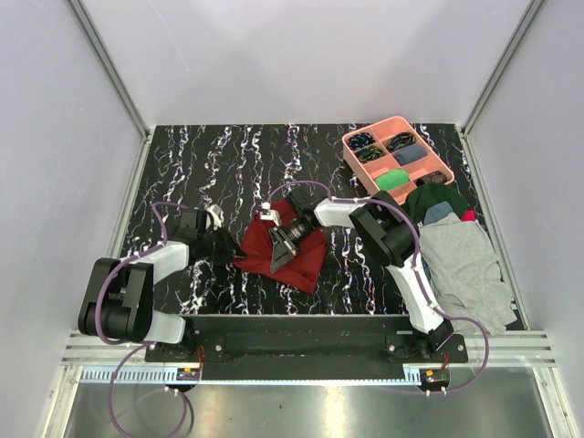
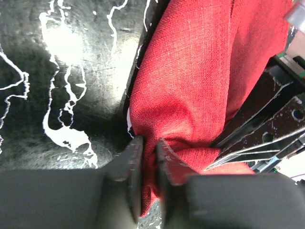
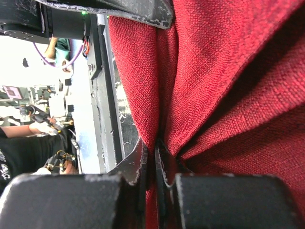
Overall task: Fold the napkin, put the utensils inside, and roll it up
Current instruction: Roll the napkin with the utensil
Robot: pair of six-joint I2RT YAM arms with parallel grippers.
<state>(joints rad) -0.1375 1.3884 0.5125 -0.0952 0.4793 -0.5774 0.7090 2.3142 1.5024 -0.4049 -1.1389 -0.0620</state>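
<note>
The maroon napkin [image 1: 306, 260] lies bunched on the black marbled table, near the front middle. My left gripper [image 1: 234, 246] is at its left edge, shut on a fold of the cloth [image 2: 190, 95], which is pinched between its fingertips [image 2: 164, 148]. My right gripper [image 1: 278, 258] is over the napkin's middle, pointing toward the near edge, and is shut on another fold [image 3: 224, 95]. In the left wrist view the right gripper's black fingers [image 2: 267, 129] are just beyond the cloth. A small silvery piece [image 1: 266, 214] shows at the napkin's far edge; I cannot tell whether it is a utensil.
A pink compartment tray [image 1: 376, 127] with small items stands at the back right. A pile of grey, green and blue clothes [image 1: 465, 260] lies along the right side. The table's front rail [image 1: 301, 319] is just below the napkin.
</note>
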